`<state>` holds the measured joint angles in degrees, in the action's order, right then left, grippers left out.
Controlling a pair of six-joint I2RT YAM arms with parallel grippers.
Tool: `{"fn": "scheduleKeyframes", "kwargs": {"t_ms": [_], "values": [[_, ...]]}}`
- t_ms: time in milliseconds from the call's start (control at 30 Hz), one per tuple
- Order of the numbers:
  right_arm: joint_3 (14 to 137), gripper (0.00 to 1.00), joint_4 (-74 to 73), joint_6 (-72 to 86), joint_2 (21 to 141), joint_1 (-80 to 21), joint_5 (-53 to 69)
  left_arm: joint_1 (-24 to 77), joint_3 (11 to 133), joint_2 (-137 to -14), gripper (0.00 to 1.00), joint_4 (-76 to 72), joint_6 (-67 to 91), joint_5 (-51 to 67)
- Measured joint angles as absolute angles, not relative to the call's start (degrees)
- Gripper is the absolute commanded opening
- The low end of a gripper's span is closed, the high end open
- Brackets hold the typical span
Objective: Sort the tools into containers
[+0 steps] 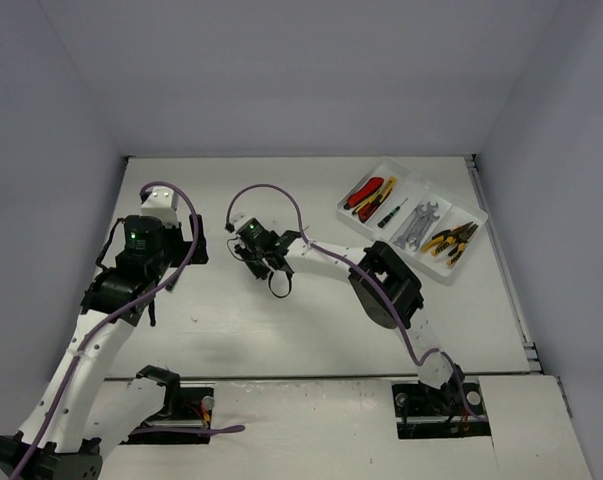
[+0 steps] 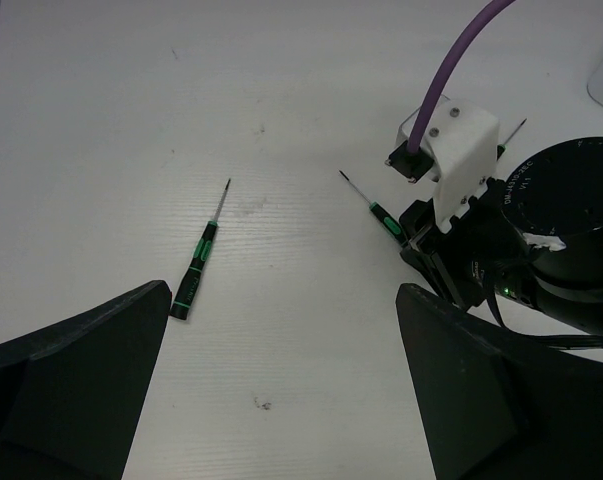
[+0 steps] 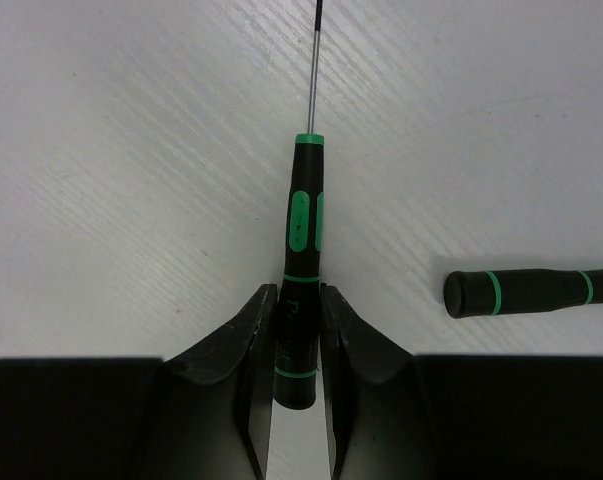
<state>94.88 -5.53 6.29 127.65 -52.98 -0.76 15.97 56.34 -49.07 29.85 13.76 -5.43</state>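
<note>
White table (image 1: 311, 330) and plain grey walls (image 1: 281, 70) make up your workspace. Your right gripper (image 3: 297, 300) is clamped on a black-green screwdriver (image 3: 304, 220). Both fingers (image 3: 251, 340) press the rear of its handle. It lies flat near the middle of the table, with its shaft pointing away from the wrist.

In your right wrist view, a second screwdriver (image 3: 531, 290) lies on the table to the right. Its butt end faces the gripper without touching it. In your left wrist view, a third screwdriver (image 2: 196, 265) lies loose on the table, well apart from the right gripper on its left, with its tip pointing far.

Your left gripper (image 2: 283, 300) hangs over the left part of the table, its jaws spread wide above bare surface.

At the far right sits the tray (image 1: 411, 188), set at an angle to the table edge. It has four long compartments side by side:
- The leftmost holds the red-black and yellow knives (image 1: 369, 195).
- The next holds a fourth screwdriver (image 1: 391, 213).
- The third holds the wrenches (image 1: 417, 225).
- The rightmost holds the pliers (image 1: 449, 240).

Your right arm (image 1: 381, 285) reaches from its base at the near right, bends near the tray, and stretches left towards the middle of the table.
</note>
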Motion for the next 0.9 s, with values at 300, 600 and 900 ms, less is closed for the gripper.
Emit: {"fn": "scheduleKeyframes", "kwargs": {"t_ms": [300, 600, 900], "values": [[95.5, 0.00, -6.1, 10.7, 121.1, -50.7, -11.9, 15.7, 56.3, -49.1, 0.94, 29.8, 13.8, -5.5], [85.0, 0.02, -4.0, 26.2, 105.5, -24.7, -19.9, 15.7, 56.3, -49.2, 0.94, 29.8, 13.8, -5.4], [79.6, 0.14, -5.5, 33.2, 107.0, -15.4, -19.1, 15.6, 56.3, -49.3, 0.94, 29.8, 13.8, -5.4]]}}
